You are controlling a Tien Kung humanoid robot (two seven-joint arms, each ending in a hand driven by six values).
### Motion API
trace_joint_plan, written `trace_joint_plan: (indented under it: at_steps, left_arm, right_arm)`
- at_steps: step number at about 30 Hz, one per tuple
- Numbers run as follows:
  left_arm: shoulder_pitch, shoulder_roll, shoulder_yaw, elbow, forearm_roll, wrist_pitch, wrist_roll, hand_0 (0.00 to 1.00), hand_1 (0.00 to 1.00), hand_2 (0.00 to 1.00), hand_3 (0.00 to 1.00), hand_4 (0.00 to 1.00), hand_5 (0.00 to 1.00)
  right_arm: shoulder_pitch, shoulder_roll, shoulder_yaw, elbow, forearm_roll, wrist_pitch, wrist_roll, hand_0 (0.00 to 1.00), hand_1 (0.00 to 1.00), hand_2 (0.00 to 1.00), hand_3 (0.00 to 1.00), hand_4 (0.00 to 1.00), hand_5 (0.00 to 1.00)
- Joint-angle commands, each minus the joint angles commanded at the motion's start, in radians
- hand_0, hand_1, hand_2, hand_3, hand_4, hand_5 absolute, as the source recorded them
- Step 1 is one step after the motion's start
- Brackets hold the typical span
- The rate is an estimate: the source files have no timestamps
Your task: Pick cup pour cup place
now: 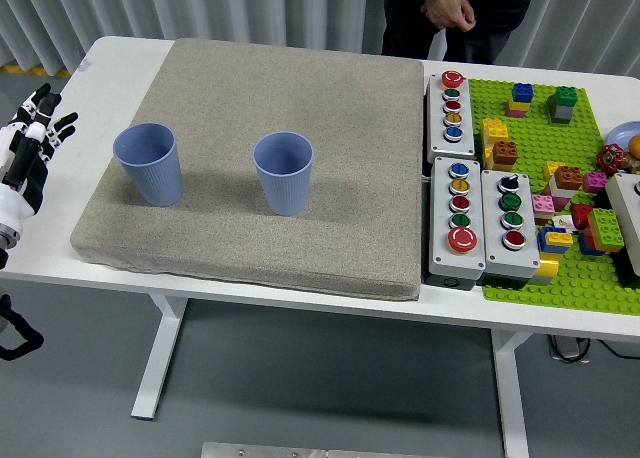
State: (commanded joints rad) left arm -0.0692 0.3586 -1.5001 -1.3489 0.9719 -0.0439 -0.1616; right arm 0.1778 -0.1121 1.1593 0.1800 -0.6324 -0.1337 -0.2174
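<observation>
Two blue cups stand upright on a grey mat [300,68]: one cup [149,164] at the mat's left, the other cup [283,172] near its middle. What they hold is not visible. My left hand [30,138] hovers at the table's left edge, fingers spread, empty, well left of the left cup. At the picture's right edge a white part [628,213] shows over the brick plate; I cannot tell whether it is my right hand.
Three grey button boxes [452,106] [459,218] [511,223] stand right of the mat. A green baseplate [590,138] with several coloured bricks fills the right side. A person in dark clothes stands at the far side, one hand [448,10] hanging above the table.
</observation>
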Motion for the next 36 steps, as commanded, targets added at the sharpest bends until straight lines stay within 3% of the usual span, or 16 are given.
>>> trace_joint_plan:
  at_steps: [6, 7, 27, 36]
  left_arm:
    - [0.002, -0.004, 0.024, 0.01, 0.016, -0.013, -0.003, 0.896, 0.875, 0.998, 0.998, 0.819, 0.191]
    - [0.002, -0.007, 0.029, 0.013, 0.02, -0.014, -0.003, 0.899, 0.884, 0.998, 0.998, 0.798, 0.138]
    - [0.019, -0.015, 0.05, 0.032, 0.031, -0.019, -0.006, 0.904, 0.888, 0.998, 0.998, 0.817, 0.141]
    - [-0.003, -0.022, 0.076, 0.063, 0.061, -0.022, -0.013, 0.907, 0.891, 0.998, 0.998, 0.809, 0.128]
  right_arm:
    - [0.003, 0.0, -0.002, 0.0, 0.002, 0.0, 0.0, 0.721, 0.689, 0.737, 0.698, 0.321, 0.302]
    - [0.003, 0.001, -0.001, 0.0, 0.001, 0.0, -0.001, 0.721, 0.688, 0.737, 0.698, 0.321, 0.302]
    - [-0.006, 0.004, -0.004, 0.0, -0.004, 0.002, -0.004, 0.721, 0.688, 0.737, 0.699, 0.321, 0.303]
    - [-0.007, 0.007, -0.004, 0.0, 0.001, 0.0, -0.004, 0.721, 0.688, 0.737, 0.699, 0.319, 0.304]
